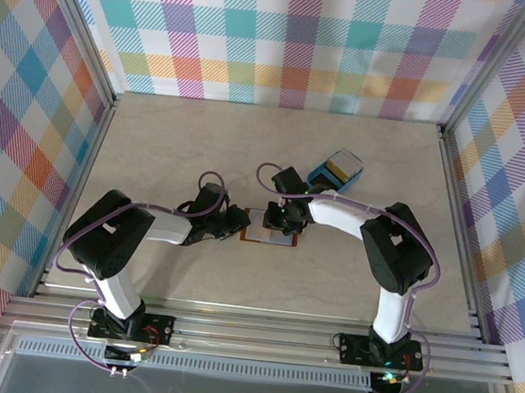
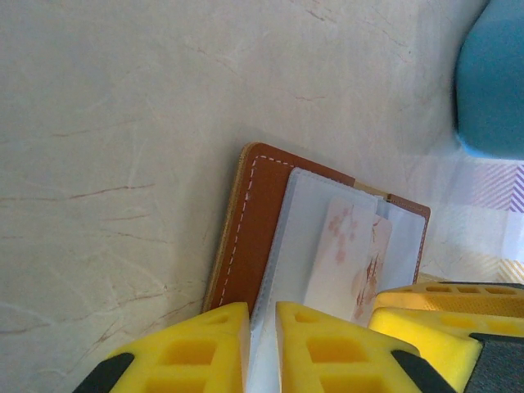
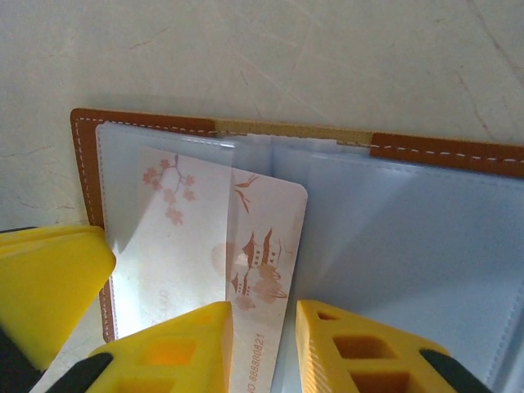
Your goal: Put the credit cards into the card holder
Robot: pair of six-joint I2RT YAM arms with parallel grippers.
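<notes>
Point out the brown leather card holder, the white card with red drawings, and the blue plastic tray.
Brown leather card holder [image 3: 86, 155]: right wrist view, stitched left edge.
White card with red drawings [image 3: 258, 254]: right wrist view, pagoda drawing.
Blue plastic tray [image 2: 491, 82]: left wrist view, rounded body.

Table [image 1: 202, 142] bears card holder [image 1: 267, 236], blue tray [image 1: 335, 171].

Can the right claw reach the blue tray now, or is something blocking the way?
Probably yes. The blue tray lies just beyond the right claw on bare table, but the claw is open over a card at the card holder.
</notes>
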